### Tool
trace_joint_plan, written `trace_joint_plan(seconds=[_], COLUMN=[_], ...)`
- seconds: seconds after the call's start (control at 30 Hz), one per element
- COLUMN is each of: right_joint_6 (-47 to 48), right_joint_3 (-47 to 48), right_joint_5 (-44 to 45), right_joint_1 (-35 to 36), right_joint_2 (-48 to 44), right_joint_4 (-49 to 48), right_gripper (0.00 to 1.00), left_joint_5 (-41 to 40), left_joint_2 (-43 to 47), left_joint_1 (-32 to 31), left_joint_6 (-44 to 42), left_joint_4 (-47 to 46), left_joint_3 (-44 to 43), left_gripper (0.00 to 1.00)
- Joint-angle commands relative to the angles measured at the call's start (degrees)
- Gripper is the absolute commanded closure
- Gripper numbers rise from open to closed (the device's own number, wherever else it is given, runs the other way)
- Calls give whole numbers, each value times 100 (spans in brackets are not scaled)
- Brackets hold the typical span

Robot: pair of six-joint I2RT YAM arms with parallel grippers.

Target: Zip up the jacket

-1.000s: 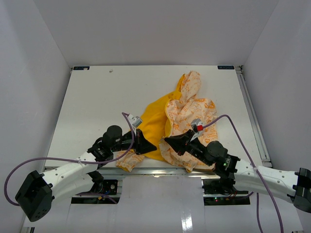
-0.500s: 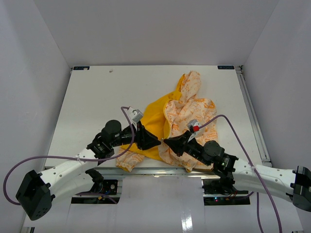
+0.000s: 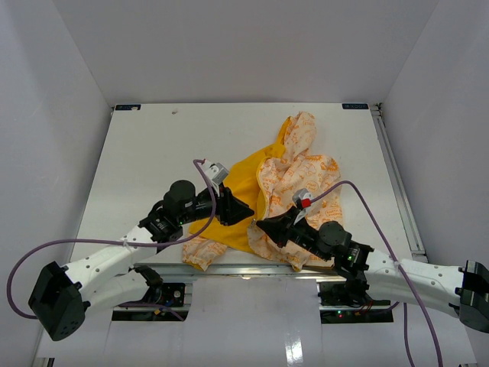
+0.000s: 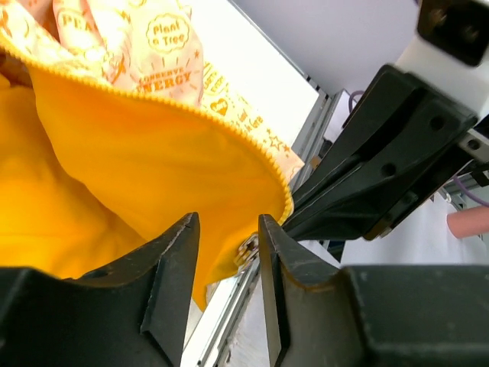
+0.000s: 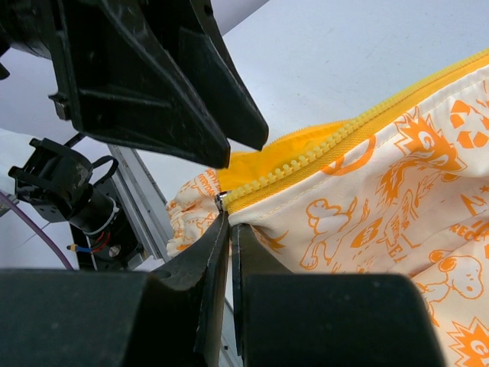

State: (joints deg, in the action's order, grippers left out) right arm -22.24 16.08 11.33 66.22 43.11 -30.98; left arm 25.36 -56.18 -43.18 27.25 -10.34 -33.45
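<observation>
Pinching the bottom end of the zipper edge, the right tool (image 5: 228, 222) is closed tight on the jacket (image 3: 298, 172), low and just right of centre in the overhead view, about where it was a second ago. Facing it almost tip to tip, the left tool (image 4: 229, 225) now has its jaws parted, with a fold of yellow lining and a small metal zipper piece (image 4: 246, 248) just past the gap. A second ago it was closed and sat lower and further left. Beyond them the jacket lies crumpled on the white table (image 3: 153, 145), lining up at centre, printed cream side to the right, one sleeve (image 3: 302, 134) reaching toward the upper right.
</observation>
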Motion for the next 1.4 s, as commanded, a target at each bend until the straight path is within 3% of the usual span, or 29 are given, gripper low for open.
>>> trace_joint_plan(seconds=[0.0, 0.23, 0.53, 0.63, 0.8, 1.13, 1.37], right_joint_6=[62, 61, 53, 62, 74, 105, 87], right_joint_3=[18, -9, -23, -43, -21, 389, 500], right_joint_5=[-96, -61, 75, 115, 237, 674, 824], right_joint_1=[-12, -12, -12, -4, -12, -12, -12], right_joint_2=[-31, -65, -52, -75, 49, 830, 1082], right_joint_4=[-242, -251, -238, -224, -170, -298, -348], right_gripper=[92, 92, 92, 92, 92, 92, 92], left_joint_5=[36, 356, 468, 97, -676, -780, -847], left_joint_2=[61, -193, -229, -35, 276, -74, -309], left_joint_1=[20, 20, 11, 3, 11, 3, -23], left_joint_6=[-115, -176, -289, -291, 64, 256, 299], left_joint_4=[-100, -152, -140, -4, 430, 838, 745], left_joint_3=[-234, -116, 323, 444, 158, -537, -262], left_gripper=[60, 78, 80, 78, 74, 75, 79])
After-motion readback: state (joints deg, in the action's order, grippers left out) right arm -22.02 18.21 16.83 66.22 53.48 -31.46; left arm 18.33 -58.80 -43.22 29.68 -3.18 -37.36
